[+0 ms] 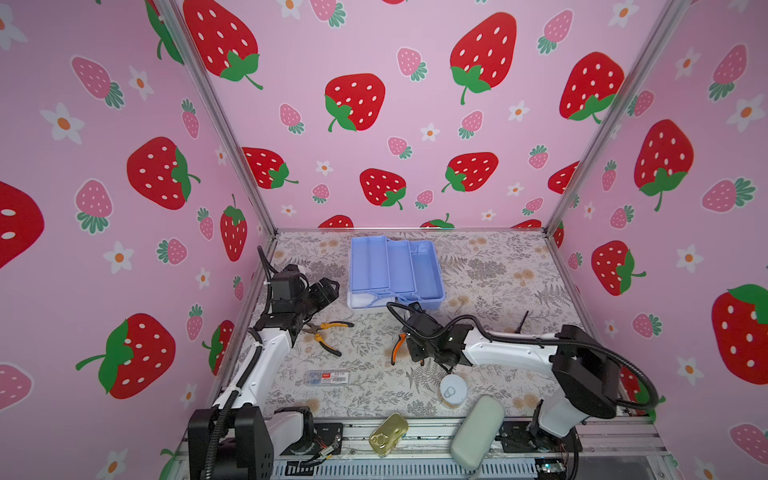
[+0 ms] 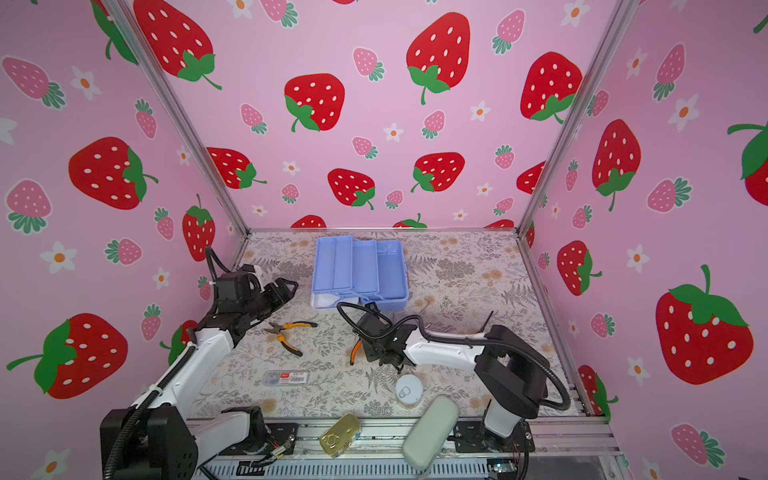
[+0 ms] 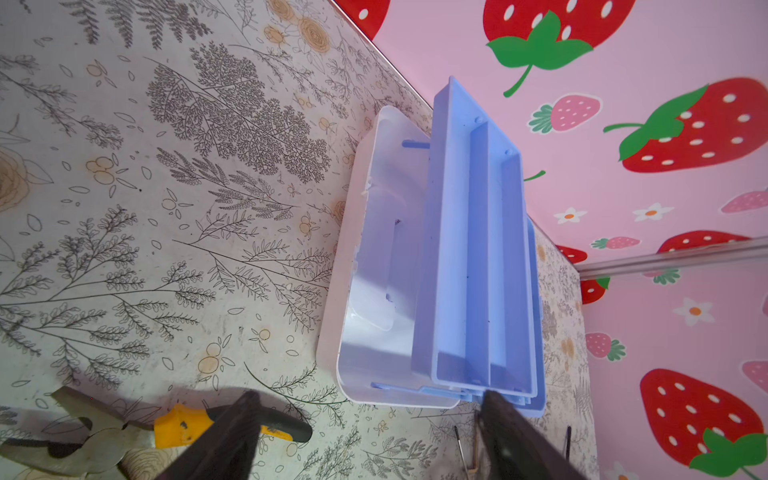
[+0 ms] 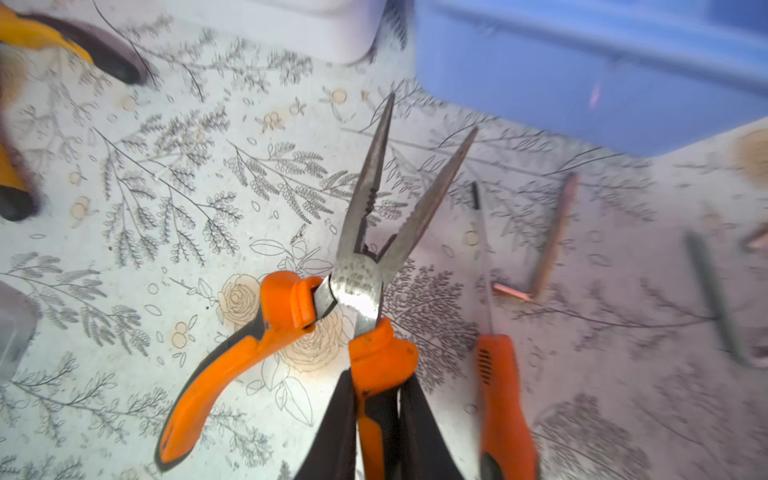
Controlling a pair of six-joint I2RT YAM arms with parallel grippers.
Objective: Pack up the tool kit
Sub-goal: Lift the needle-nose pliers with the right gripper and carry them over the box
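Note:
The tool kit (image 1: 395,270) (image 2: 359,270) stands open at the back middle of the table, its blue tiered trays (image 3: 469,249) fanned out over the white lid (image 3: 374,270). My right gripper (image 4: 380,390) (image 1: 411,353) is shut on one handle of the orange long-nose pliers (image 4: 365,291) (image 1: 397,347), in front of the kit's blue base (image 4: 582,83). The pliers' other handle swings out wide and their jaws are apart. My left gripper (image 3: 370,399) (image 1: 326,291) is open and holds nothing, left of the kit.
Yellow-handled pliers (image 1: 328,332) (image 3: 104,436) lie by the left arm. An orange screwdriver (image 4: 498,395) and hex keys (image 4: 552,237) lie beside the held pliers. Near the front are a clear case with red label (image 1: 327,377), a round tin (image 1: 453,390), a gold can (image 1: 388,434) and a grey-green case (image 1: 478,432).

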